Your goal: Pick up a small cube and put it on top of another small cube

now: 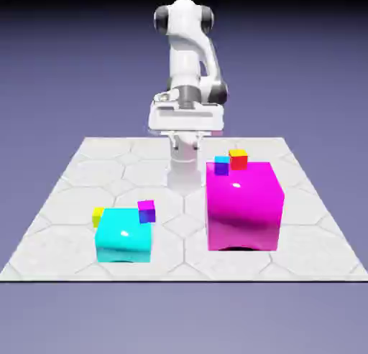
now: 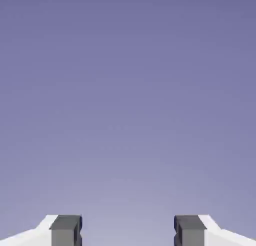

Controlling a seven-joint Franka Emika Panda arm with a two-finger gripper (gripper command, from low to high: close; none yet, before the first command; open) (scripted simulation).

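The small yellow cube sits on the table, at the far left corner of a big cyan block. A tiny cube with a magenta top and purple sides sits close to that block's far right corner. My gripper hangs high near the table's far edge, well away from both small cubes. In the hand view my gripper is open: the grey fingertips stand wide apart with only the blue-violet backdrop between them. No cube shows in the hand view.
The big cyan block stands front left on the tiled table. A taller big magenta block stands right of centre. At its far top edge show a small blue cube and a red-orange, yellow-topped cube.
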